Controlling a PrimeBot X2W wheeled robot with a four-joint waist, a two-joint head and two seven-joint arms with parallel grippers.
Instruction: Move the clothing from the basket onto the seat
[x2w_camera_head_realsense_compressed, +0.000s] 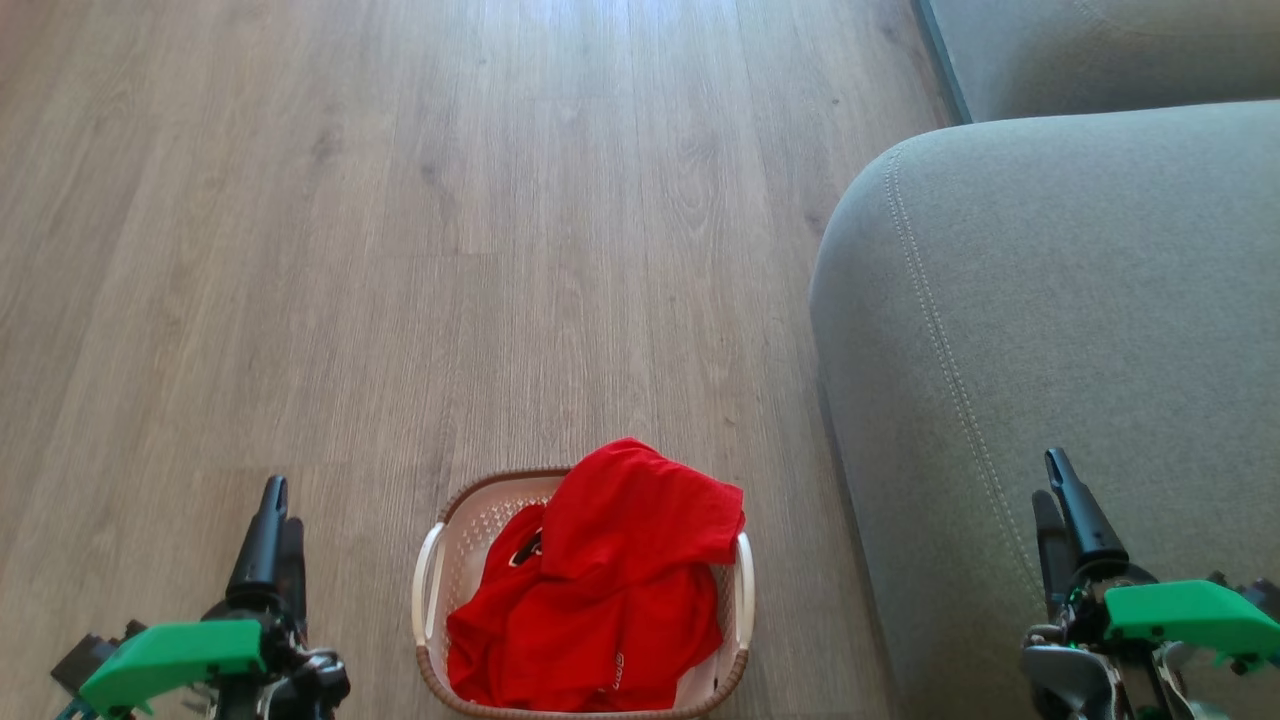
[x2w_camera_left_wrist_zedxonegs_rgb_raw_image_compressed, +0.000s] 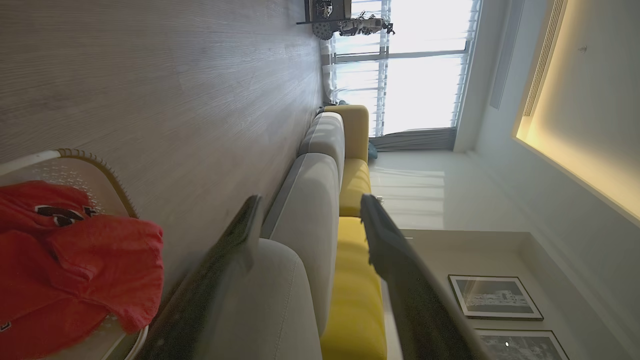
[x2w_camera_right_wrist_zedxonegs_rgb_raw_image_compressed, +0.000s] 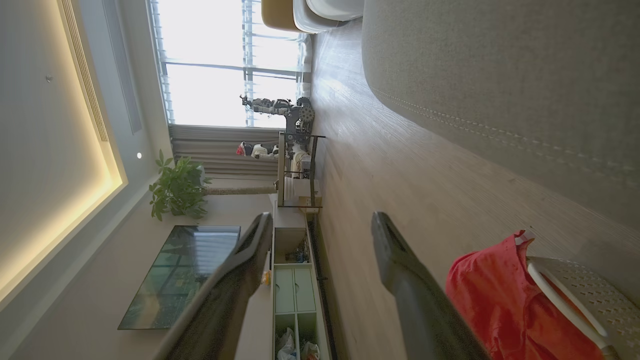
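Note:
The white perforated basket (x2w_camera_head_realsense_compressed: 470, 500) with a brown rim stands on the floor at the bottom centre of the head view. Red clothing (x2w_camera_head_realsense_compressed: 610, 580) is heaped in it, one piece draped over its right rim. The big grey seat (x2w_camera_head_realsense_compressed: 1050, 300) fills the right side, close beside the basket. My left gripper (x2w_camera_head_realsense_compressed: 275, 500) hangs open over the floor left of the basket, holding nothing. My right gripper (x2w_camera_head_realsense_compressed: 1050, 480) is open above the seat's front part. The left wrist view shows open fingers (x2w_camera_left_wrist_zedxonegs_rgb_raw_image_compressed: 310, 205), the clothing (x2w_camera_left_wrist_zedxonegs_rgb_raw_image_compressed: 75, 260) and the basket (x2w_camera_left_wrist_zedxonegs_rgb_raw_image_compressed: 90, 170). In the right wrist view, the right gripper (x2w_camera_right_wrist_zedxonegs_rgb_raw_image_compressed: 322, 220) stands open beside the clothing (x2w_camera_right_wrist_zedxonegs_rgb_raw_image_compressed: 495, 295).
Pale wood floor (x2w_camera_head_realsense_compressed: 450, 250) stretches ahead and to the left. A second grey cushion (x2w_camera_head_realsense_compressed: 1100, 50) lies beyond the seat. Yellow back cushions (x2w_camera_left_wrist_zedxonegs_rgb_raw_image_compressed: 352, 280) line the sofa. A low cabinet (x2w_camera_right_wrist_zedxonegs_rgb_raw_image_compressed: 292, 290) and a potted plant (x2w_camera_right_wrist_zedxonegs_rgb_raw_image_compressed: 177, 190) stand by the far wall.

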